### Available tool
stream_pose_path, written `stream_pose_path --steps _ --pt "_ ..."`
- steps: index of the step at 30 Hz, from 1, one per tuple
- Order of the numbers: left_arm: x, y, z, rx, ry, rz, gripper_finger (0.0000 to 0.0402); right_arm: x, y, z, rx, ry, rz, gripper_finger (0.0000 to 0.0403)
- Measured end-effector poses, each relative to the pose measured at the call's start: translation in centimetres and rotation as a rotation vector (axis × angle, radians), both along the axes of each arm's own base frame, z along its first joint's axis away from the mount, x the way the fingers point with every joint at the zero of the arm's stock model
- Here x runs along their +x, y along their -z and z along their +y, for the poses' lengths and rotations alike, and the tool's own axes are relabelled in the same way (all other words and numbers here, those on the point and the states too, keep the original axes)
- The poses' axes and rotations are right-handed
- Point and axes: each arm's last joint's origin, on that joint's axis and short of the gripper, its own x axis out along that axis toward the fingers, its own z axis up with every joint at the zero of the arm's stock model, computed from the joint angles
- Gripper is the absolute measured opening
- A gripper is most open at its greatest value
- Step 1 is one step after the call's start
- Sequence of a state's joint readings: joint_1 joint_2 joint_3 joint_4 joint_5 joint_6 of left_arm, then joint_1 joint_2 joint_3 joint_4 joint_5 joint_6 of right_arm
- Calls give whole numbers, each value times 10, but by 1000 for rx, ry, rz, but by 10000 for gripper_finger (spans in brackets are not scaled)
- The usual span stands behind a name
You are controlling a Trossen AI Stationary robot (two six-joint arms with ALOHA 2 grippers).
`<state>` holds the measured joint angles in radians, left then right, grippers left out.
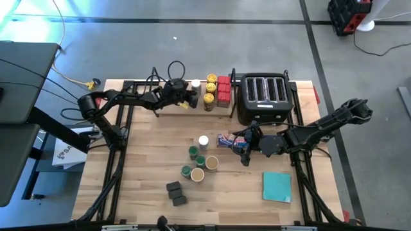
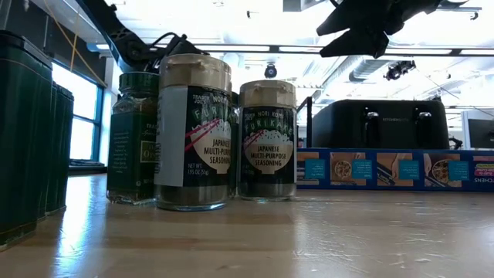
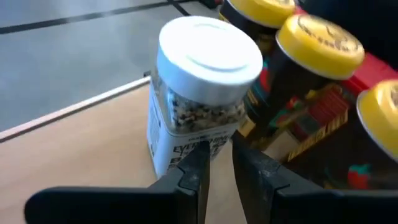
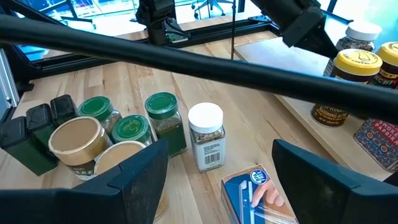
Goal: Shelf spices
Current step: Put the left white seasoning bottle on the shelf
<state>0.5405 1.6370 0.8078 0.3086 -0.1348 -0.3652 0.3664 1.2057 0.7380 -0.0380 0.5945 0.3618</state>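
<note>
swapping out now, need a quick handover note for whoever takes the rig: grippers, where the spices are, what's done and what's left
Left gripper: at the shelf, fingers nearly closed with nothing between them, right beside a white-lid jar that stands on the board.
Right gripper: open, empty, hovering over the blue box mid-table.
Done: on the shelf are that white-lid jar, three yellow-lid jars and the red tins.
Left: on the table are another white-lid jar, three green-lid jars, two tan-lid jars and three dark blocks.
</note>
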Motion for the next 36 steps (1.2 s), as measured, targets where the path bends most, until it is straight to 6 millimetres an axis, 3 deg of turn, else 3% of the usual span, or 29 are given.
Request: stream_pose_path --steps 7,13,20,28,36 --pt "1 -3 3 25 -54 -47 64 0 0 0 0 0 0 281" --pt "5 -9 -1 32 2 -99 64 0 0 0 0 0 0 281" --pt "-12 -15 -6 -12 11 53 64 0 0 0 5 3 1 281" --pt "-29 -7 18 -20 -96 106 49 0 0 0 10 6 1 281" --pt "-27 -4 34 34 -70 27 16 0 1 0 1 1 5 281"
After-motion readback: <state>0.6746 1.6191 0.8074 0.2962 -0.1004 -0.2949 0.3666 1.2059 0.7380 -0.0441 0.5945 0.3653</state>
